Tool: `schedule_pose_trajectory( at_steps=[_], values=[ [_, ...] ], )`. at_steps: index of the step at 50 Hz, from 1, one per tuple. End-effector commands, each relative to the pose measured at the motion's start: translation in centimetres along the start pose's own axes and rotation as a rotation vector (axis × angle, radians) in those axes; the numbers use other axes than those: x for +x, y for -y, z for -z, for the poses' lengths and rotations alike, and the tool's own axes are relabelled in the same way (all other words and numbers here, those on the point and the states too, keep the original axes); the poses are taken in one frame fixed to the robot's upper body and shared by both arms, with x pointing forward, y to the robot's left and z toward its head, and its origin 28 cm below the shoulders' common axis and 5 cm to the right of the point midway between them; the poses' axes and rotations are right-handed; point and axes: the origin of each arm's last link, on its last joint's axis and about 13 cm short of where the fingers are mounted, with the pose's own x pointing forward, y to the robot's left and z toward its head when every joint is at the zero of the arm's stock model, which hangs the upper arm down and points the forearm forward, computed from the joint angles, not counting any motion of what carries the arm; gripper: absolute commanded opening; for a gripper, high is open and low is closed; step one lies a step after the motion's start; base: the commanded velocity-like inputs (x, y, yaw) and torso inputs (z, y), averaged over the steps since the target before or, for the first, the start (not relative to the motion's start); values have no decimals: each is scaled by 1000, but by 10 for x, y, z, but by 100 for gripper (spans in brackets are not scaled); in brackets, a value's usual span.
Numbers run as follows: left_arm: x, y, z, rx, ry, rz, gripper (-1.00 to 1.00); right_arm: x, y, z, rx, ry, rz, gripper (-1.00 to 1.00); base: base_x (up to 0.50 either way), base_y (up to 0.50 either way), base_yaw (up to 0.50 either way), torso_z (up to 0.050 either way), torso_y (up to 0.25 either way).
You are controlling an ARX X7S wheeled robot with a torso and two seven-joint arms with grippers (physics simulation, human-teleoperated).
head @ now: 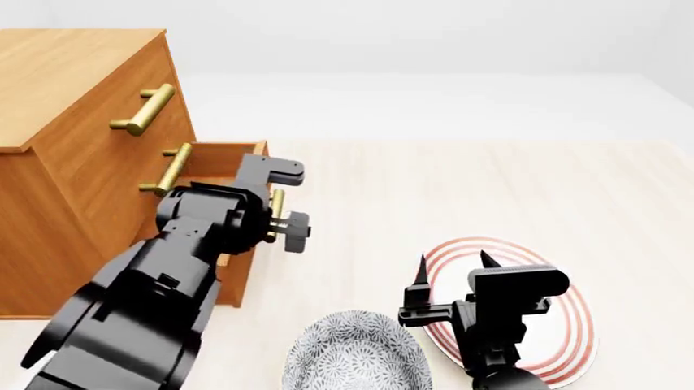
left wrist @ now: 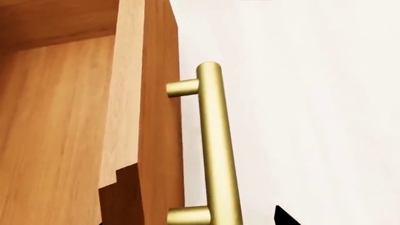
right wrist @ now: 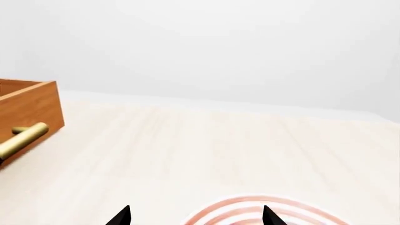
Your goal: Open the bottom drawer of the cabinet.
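bottom drawer (head: 233,162) already stands out of the cabinet (head: 65,122), left gripper (head: 284,226) at its handle (left wrist: 216,145); can't tell if the fingers grip it. pull straight, level. right gripper (head: 450,276) spread, idle over plate (head: 564,325).

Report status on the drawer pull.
Left gripper at bottom drawer handle, grip unclear. Drawer partly out. Right gripper open, idle over plate. Path clear.

A pale, whitewashed wood-grain desk (head: 466,195) stretches out flat and broad under even, soft light with only faint shadows, meeting a plain, featureless off-white wall (head: 434,41) behind it along a straight, slightly brighter line, and the same blank wall fills the right wrist view's upper half.
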Motion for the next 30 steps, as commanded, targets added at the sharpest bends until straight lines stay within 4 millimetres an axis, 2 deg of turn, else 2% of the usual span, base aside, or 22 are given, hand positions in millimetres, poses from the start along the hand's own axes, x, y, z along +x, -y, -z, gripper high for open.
schedule_pose_trajectory(
  at_steps=[1,30],
  values=[
    [-2,8,-4,18,22,58,100,0,0,-1,0,0,1,100,0,0,0,0,0],
    [-13,44,-8,71,46,206,100,-2,2,-3,0,11,4,100,0,0,0,0,0]
  ],
)
